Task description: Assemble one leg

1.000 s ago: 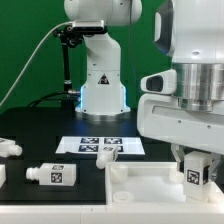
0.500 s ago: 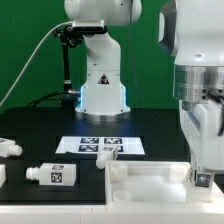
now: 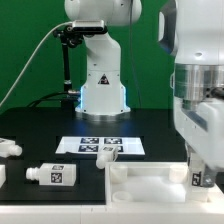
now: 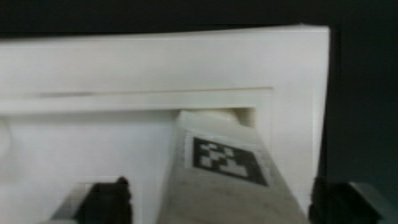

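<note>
Legs counted: five seen. Two lay at ext. view's left edge point(image 3: 9, 147), one lay tagged nearer centre point(image 3: 52, 175), one lay by the marker board, one leg point(image 4: 222, 165) stood tilted betw. gripper point(image 4: 228, 200) fingers over the tray point(image 3: 150, 180); white, tapered, b/w tag on its face. Gripper was opening around it; contact not clearly visible. One marker board point(image 3: 101, 145) lay behind.

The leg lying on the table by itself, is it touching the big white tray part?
Apart. In the exterior view, bare black table shows between the leg and the tray part's nearest corner.
</note>
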